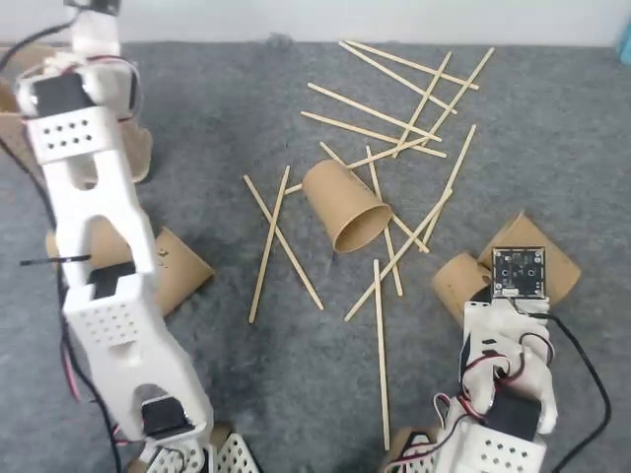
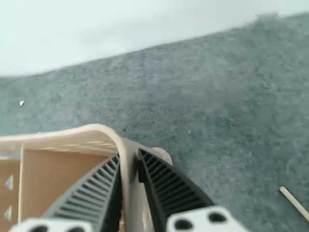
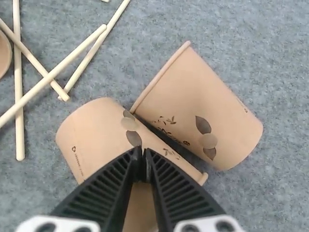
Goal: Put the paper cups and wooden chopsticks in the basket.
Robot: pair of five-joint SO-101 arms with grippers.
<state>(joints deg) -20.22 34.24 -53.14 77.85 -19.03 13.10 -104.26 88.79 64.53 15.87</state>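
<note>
Brown paper cups lie on their sides on the grey carpet: one in the middle [image 1: 345, 205], two partly under my left arm [image 1: 182, 266], two at the right [image 1: 458, 281] [image 1: 557, 261]. Wooden chopsticks [image 1: 394, 128] are scattered around the middle cup. My right gripper [image 3: 142, 162] is shut with nothing in it, just above the nearer cup [image 3: 96, 140], which touches the other cup [image 3: 203, 116]. My left gripper [image 2: 129, 162] is at the rounded corner of the beige basket [image 2: 72, 135], with the rim showing at its tip.
My left arm [image 1: 99, 246] runs up the left side of the table and hides most of the basket [image 1: 140, 153]. A long chopstick [image 1: 381, 345] lies beside my right arm. One chopstick end [image 2: 294, 203] lies on the carpet near the basket.
</note>
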